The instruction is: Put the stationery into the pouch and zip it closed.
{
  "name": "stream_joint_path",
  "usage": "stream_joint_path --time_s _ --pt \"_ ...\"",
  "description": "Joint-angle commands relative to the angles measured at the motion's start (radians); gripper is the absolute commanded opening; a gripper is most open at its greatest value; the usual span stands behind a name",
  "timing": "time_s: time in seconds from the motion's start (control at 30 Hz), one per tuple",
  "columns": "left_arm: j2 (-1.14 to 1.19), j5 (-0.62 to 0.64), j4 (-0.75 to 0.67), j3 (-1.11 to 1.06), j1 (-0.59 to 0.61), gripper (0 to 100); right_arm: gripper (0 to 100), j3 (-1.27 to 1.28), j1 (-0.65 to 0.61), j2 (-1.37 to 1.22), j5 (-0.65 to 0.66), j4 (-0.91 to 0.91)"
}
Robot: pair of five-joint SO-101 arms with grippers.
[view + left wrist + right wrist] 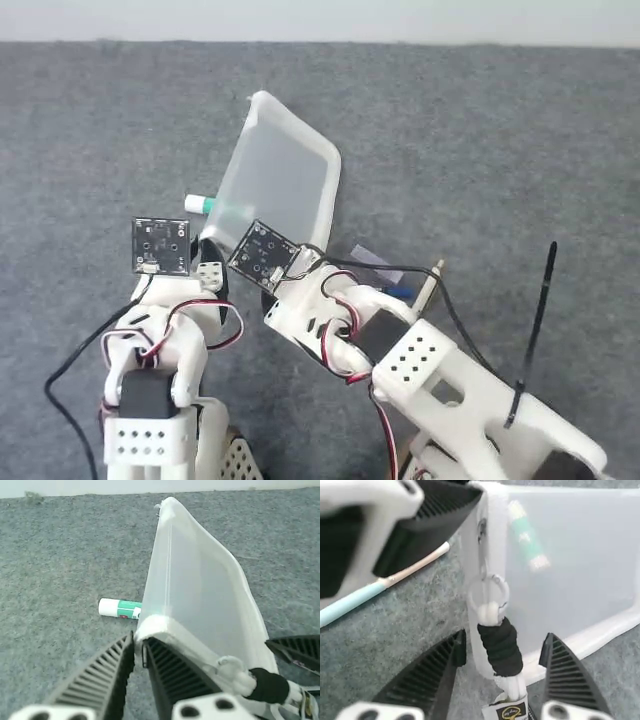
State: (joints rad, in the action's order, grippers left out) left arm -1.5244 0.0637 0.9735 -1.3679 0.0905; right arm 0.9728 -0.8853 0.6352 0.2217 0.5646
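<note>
The translucent white pouch (283, 180) is tipped up on one edge on the grey mat. My left gripper (138, 641) is shut on its near corner. From the zipper slider hangs a ring with a black cord pull (499, 644), and my right gripper (505, 641) stands open with one finger on each side of that pull. A green-and-white glue stick (119, 608) lies on the mat behind the pouch, also seen through its wall as the glue stick (526, 536). A thin light-blue and white pen (375, 591) lies beneath the left gripper.
To the right of the right arm lie a pencil (428, 284), a blue item (398, 292) and a pale purple piece (375, 260). A black cable tie (540, 300) sticks up from that arm. Grey mat (500, 130) stretches beyond the pouch.
</note>
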Motion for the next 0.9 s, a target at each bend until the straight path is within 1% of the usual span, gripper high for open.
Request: stream_joint_path --time_s 0.0,0.1,0.2,0.43,0.53,0.67,0.77,0.87 --pt "-0.017 0.005 0.006 0.054 0.003 1 15.6 -0.064 0.016 -0.007 0.014 -0.024" --pt "-0.017 0.005 0.006 0.054 0.003 1 6.9 -0.064 0.015 -0.007 0.014 -0.039" --pt "-0.017 0.005 0.006 0.054 0.006 1 0.3 -0.064 0.018 0.001 0.014 -0.031" --pt "-0.017 0.005 0.006 0.054 0.008 1 0.7 -0.121 0.021 0.027 0.014 0.12" --pt "-0.017 0.0 0.008 0.054 0.002 1 0.7 -0.121 0.041 0.108 0.008 0.183" --pt "-0.017 -0.002 0.072 0.09 -0.002 1 0.7 -0.12 0.099 0.251 0.005 0.278" --pt "-0.017 -0.005 0.097 0.099 -0.043 4 0.7 -0.095 0.117 0.334 0.005 0.32" --pt "-0.017 -0.005 0.098 0.101 -0.063 11 0.7 -0.052 0.117 0.395 0.011 0.328"
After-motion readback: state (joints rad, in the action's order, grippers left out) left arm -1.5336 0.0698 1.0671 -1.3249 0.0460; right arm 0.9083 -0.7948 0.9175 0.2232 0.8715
